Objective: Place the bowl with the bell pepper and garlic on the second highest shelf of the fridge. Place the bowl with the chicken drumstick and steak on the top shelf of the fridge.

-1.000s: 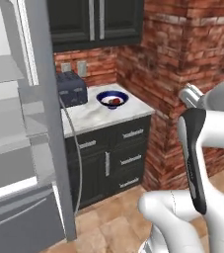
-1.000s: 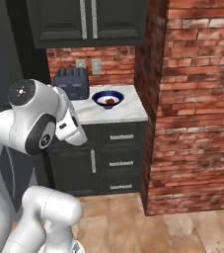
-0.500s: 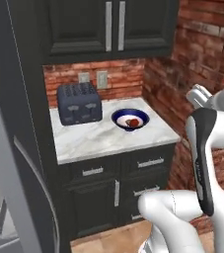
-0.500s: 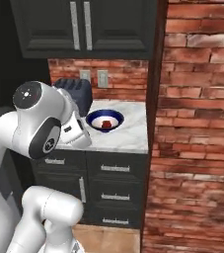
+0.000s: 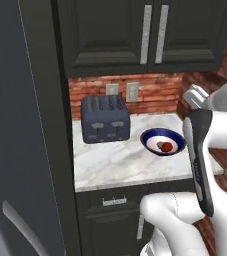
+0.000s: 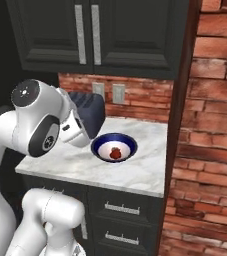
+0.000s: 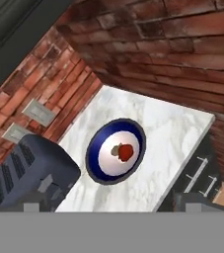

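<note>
The dark blue bowl [image 5: 154, 140] [image 6: 104, 146] [image 7: 105, 164] with a white inside sits on the marble counter [image 5: 115, 162], to the right of the toaster. In it lie the small red bell pepper [image 5: 167, 146] [image 6: 116, 153] [image 7: 127, 152] and a pale garlic piece [image 7: 116, 149] touching it. My gripper [image 7: 112, 206] hovers well above and in front of the bowl, its tips wide apart with nothing between them. The fridge's dark grey side [image 5: 25, 125] fills the left. Its shelves, the other bowl, the drumstick and the steak are out of view.
A dark blue toaster [image 5: 105, 119] [image 6: 90, 112] [image 7: 29, 168] stands at the counter's back left. Black upper cabinets [image 5: 145, 35] hang over it. A brick wall [image 6: 210, 150] closes the counter's right side. Dark drawers [image 6: 122, 210] sit below.
The base has driven and turned towards the counter. The open fridge interior has slid out of the left base view, and the bowl and toaster now look nearer and further right.
</note>
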